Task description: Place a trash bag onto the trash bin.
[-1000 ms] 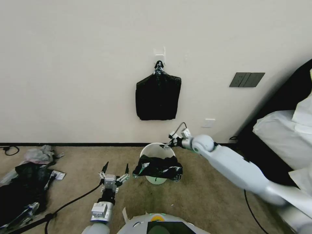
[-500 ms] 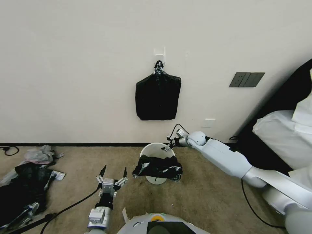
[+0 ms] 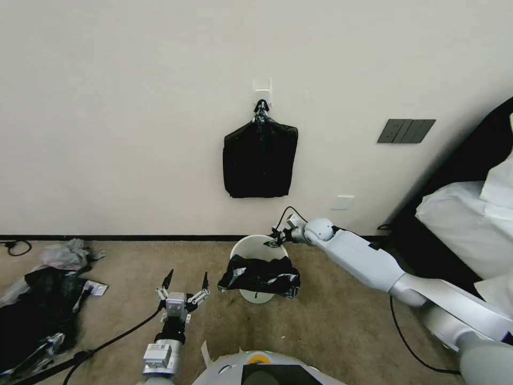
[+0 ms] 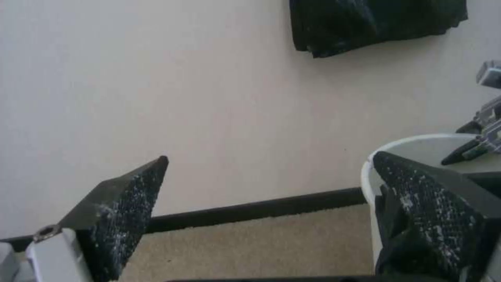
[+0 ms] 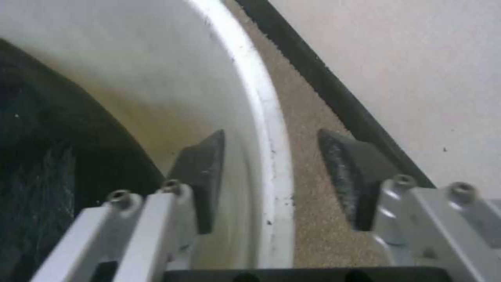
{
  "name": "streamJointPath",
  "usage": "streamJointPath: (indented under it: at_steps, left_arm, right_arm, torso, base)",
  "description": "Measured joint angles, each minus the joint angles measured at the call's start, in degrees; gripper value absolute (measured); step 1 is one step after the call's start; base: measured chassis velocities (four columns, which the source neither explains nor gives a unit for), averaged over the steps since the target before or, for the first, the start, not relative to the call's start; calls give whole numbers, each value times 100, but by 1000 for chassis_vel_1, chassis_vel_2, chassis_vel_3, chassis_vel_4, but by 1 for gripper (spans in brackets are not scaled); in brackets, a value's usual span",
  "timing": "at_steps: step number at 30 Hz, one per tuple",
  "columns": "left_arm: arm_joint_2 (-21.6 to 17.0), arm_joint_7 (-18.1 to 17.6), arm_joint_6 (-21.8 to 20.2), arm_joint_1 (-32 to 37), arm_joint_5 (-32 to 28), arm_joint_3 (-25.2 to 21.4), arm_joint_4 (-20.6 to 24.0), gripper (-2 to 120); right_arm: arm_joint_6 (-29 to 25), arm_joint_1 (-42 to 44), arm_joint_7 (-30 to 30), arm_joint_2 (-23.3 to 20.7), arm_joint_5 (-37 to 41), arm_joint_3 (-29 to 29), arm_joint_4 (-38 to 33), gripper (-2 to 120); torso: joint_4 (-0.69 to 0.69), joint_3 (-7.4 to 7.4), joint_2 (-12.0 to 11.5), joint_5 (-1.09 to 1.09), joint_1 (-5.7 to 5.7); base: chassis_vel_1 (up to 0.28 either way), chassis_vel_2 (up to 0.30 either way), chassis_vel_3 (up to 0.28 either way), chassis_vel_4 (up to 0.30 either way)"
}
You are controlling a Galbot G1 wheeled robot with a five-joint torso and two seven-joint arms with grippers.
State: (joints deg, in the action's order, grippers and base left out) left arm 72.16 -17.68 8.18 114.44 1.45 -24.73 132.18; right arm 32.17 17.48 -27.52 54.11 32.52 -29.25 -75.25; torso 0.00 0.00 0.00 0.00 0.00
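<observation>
Right end effector (image 3: 271, 241) has neared trash bin (image 3: 240, 249) rim; fingers astride.

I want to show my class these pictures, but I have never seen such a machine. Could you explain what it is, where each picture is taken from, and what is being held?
It is a wheeled robot with two arms. The wide picture comes from its head; the close ones from cameras on each wrist. On the carpet stands a white trash bin with a black trash bag draped over its near rim. The right gripper is open, straddling the far rim, one finger inside. The left gripper hangs open beside the bin. Nothing is held.
</observation>
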Motion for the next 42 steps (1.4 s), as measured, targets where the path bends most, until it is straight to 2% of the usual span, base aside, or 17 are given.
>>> streamJointPath:
  at_steps: [2,3,5,6,9,21,24,25,28,29,31,32,33,37,38,41,42]
  left_arm:
    - [-18,-6,-19,18,-7,-1,46,100]
    - [-18,-6,-19,18,-7,-1,46,100]
    - [-38,-8,-30,19,-14,-30,75,100]
    - [-38,-8,-30,19,-14,-30,75,100]
    - [-53,-22,-37,10,-27,-69,78,100]
    - [-63,-46,-41,9,-63,-71,88,100]
    - [-88,-46,-62,-15,-128,-69,92,100]
    - [-88,-46,-62,-15,-128,-69,92,100]
    - [-120,-50,-128,-45,-227,-65,109,100]
    - [-120,-50,-128,-45,-227,-65,109,100]
    - [-146,-52,-157,-70,-280,-66,119,100]
    - [-169,-53,-172,-92,-313,-69,122,100]
    - [-169,-53,-172,-92,-313,-69,122,100]
    - [-270,-54,-260,-186,-465,-74,128,100]
    - [-270,-54,-260,-186,-465,-74,128,100]
    - [-362,-55,-341,-292,-574,-60,136,100]
    - [-362,-55,-341,-292,-574,-60,136,100]
  right_arm:
    - [-12,9,-30,44,-95,-17,55,35]
    - [-12,9,-30,44,-95,-17,55,35]
    - [-31,24,-39,74,-140,-25,95,25]
    - [-31,24,-39,74,-140,-25,95,25]
    - [-49,28,-47,80,-154,-31,101,10]
    - [-92,69,109,-76,-25,-114,-129,7]
    - [191,209,687,-188,639,-4,-385,7]
    - [191,209,687,-188,639,-4,-385,7]
    - [737,552,1791,-349,1578,369,-840,5]
    - [737,552,1791,-349,1578,369,-840,5]
    - [825,775,2282,-459,1917,565,-1070,5]
    - [847,968,2710,-540,2223,729,-1282,4]
    - [847,968,2710,-540,2223,729,-1282,4]
    - [853,1640,4260,-687,2957,1265,-1999,4]
    - [853,1640,4260,-687,2957,1265,-1999,4]
    - [848,2138,5146,-760,3405,1689,-2452,4]
    - [848,2138,5146,-760,3405,1689,-2452,4]
  torso:
    - [1,0,0,0,0]
    - [1,0,0,0,0]
    - [0,0,0,1,0]
    - [0,0,0,1,0]
    - [0,0,0,0,0]
    - [1,-1,0,0,-1]
    - [1,0,0,0,0]
    - [1,0,0,0,0]
    - [2,-1,0,1,0]
    - [2,-1,0,1,0]
    - [-1,0,0,0,-1]
    - [-2,-1,0,1,0]
    - [-2,-1,0,1,0]
    - [2,-1,0,1,-1]
    - [2,-1,0,1,-1]
    - [-2,0,0,0,0]
    - [-2,0,0,0,0]
  base:
    - [0,0,0,0]
    - [0,0,0,0]
    - [0,0,0,0]
    - [0,0,0,0]
    - [0,0,0,0]
    - [0,0,0,0]
    - [0,0,0,0]
    - [0,0,0,0]
    - [0,0,0,0]
    - [0,0,0,0]
    - [0,0,0,0]
    - [0,0,0,0]
    - [0,0,0,0]
    - [0,0,0,0]
    - [0,0,0,0]
    - [0,0,0,0]
    - [0,0,0,0]
